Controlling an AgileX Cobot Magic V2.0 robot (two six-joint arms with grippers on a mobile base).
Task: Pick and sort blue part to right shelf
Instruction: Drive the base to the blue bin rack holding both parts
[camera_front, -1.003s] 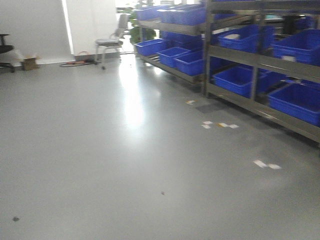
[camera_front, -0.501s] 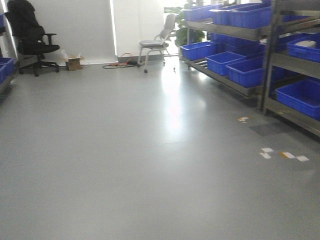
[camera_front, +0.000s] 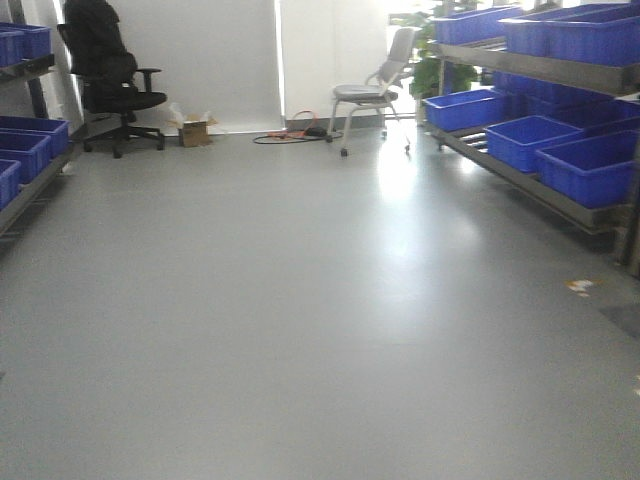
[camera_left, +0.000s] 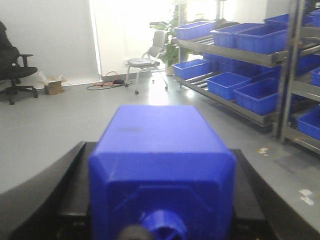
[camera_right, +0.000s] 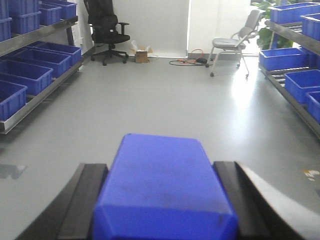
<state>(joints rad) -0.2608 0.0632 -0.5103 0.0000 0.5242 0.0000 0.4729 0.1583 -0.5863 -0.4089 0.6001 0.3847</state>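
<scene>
In the left wrist view, a blue part, a boxy plastic block with a round boss on its near face, sits between black fingers; my left gripper is shut on it. The right wrist view shows a second blue part, on which my right gripper is shut between its black fingers. The right shelf, a steel rack with blue bins, runs along the right side of the front view. It also appears in the left wrist view as the shelf. Neither gripper shows in the front view.
A black office chair, a cardboard box, floor cables and a grey chair stand by the far wall. Another rack with blue bins lines the left edge. Paper scraps lie near the right shelf.
The front view has swung left: the right shelf slid toward the right edge, and the black chair and left rack came into view.
</scene>
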